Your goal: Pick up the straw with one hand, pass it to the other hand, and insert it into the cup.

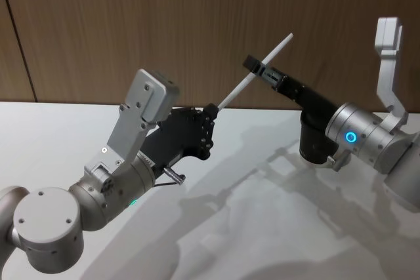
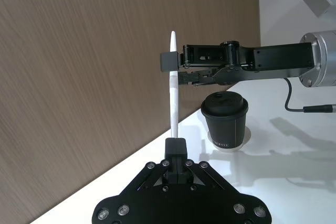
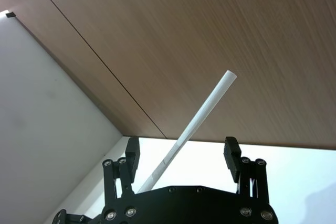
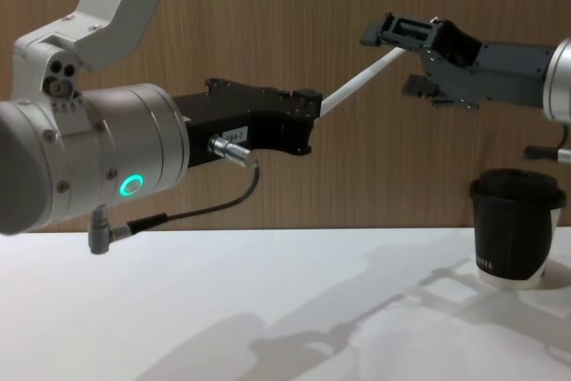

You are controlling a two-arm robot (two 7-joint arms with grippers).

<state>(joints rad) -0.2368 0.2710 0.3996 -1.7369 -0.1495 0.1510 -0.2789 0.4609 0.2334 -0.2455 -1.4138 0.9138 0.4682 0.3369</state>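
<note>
One straw, one cup, two grippers at work over a white table [image 4: 268, 301]. At left, my left gripper [image 1: 211, 111] pinches the single white straw [image 1: 252, 77] by its lower end, which is buried between the fingers. The straw slants up to the right, in mid-air. My right gripper [image 3: 181, 148] has its fingers spread on either side of the straw's upper part, and contact is hard to make out. Far right, the lone black cup [image 4: 516, 229] stands upright on the table, half hidden behind my right arm from above.

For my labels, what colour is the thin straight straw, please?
The straw is plain white, clearest in left wrist view.
</note>
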